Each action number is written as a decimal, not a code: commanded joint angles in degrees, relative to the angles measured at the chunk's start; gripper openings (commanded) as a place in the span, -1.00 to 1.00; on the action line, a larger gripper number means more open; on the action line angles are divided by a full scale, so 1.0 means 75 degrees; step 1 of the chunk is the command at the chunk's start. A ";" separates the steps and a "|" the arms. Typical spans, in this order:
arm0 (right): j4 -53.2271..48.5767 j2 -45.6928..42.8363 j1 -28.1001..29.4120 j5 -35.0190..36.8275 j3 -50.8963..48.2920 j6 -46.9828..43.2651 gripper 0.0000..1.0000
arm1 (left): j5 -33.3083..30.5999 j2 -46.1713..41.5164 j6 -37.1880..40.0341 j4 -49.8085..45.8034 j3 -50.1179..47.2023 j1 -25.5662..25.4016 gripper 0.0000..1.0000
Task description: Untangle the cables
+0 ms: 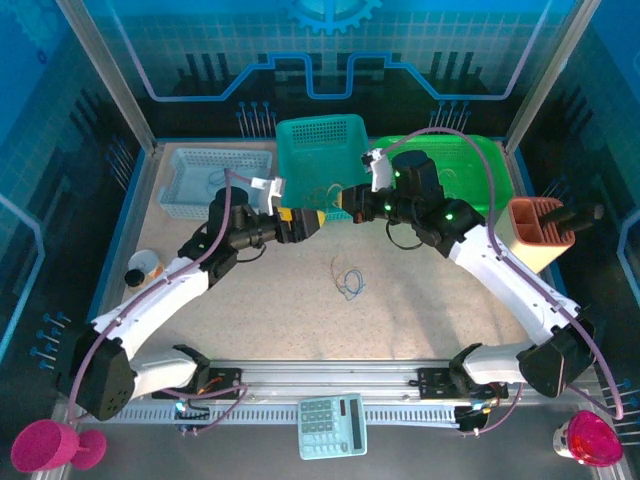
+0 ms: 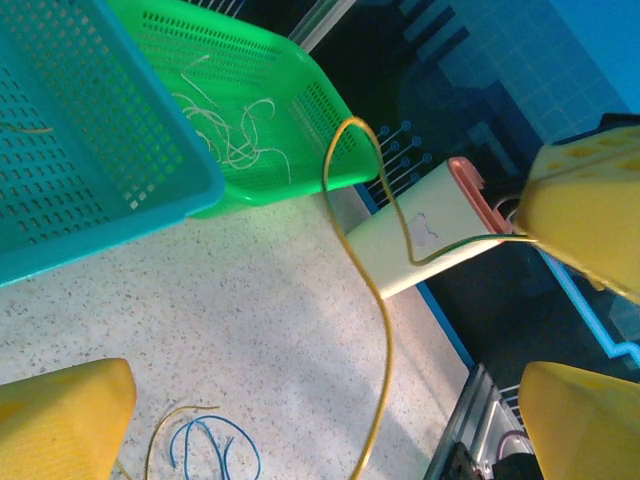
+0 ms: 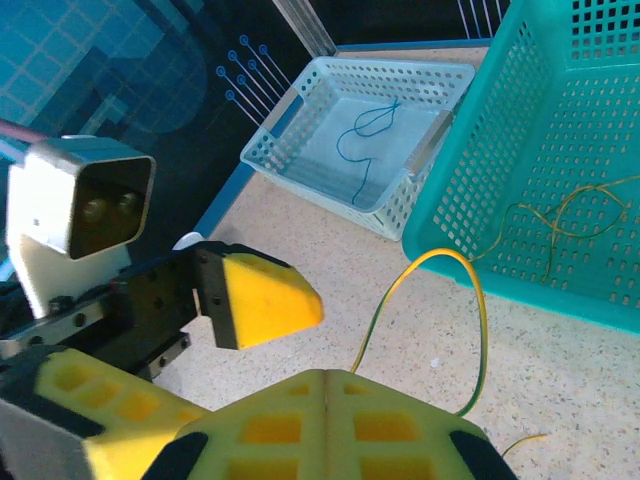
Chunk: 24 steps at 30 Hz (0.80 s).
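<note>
Top external view: my two arms meet just before the teal basket (image 1: 320,150), the right gripper (image 1: 347,203) clamped on a looping yellow cable (image 3: 440,254), the left gripper (image 1: 312,222) spread wide and gripping nothing, more cables (image 1: 348,282) lying on the table (image 1: 250,310), their tangle too fine to read.

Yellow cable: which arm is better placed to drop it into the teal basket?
Right, likely. The right tool is shut on the yellow cable beside the teal basket, which holds similar yellow strands. The left tool stands open, gripping nothing.
</note>
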 commanded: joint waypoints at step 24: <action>0.1152 -0.0502 -0.2044 -0.0842 -0.0153 0.1112 -1.00 | -0.0056 0.0824 -0.0333 0.1176 -0.0787 -0.0272 -1.00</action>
